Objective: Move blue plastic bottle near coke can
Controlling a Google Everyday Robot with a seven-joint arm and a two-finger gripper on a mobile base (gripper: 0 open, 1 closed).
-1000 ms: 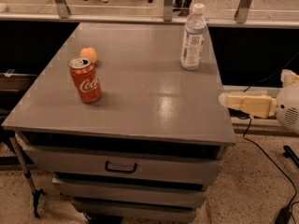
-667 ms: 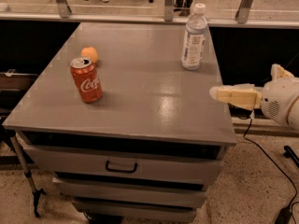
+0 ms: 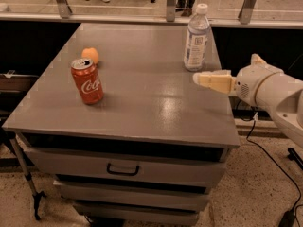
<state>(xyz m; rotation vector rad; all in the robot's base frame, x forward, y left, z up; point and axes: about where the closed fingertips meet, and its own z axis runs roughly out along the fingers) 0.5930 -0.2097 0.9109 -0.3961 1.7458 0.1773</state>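
The blue plastic bottle stands upright near the far right edge of the grey tabletop; it is clear with a white cap and a white-and-blue label. The coke can, red with white script and a silver top, stands on the left side of the table. My gripper reaches in from the right over the table's right edge, just in front of the bottle and below its base in the picture, not touching it. It holds nothing.
A small round orange fruit lies just behind the can. The table is a drawer cabinet with a handle at the front. A railing and glass run behind it. Cables lie on the floor at the right.
My gripper and arm have moved left, from beside the table's right edge to over the tabletop close to the bottle. The bottle, can and fruit have not moved.
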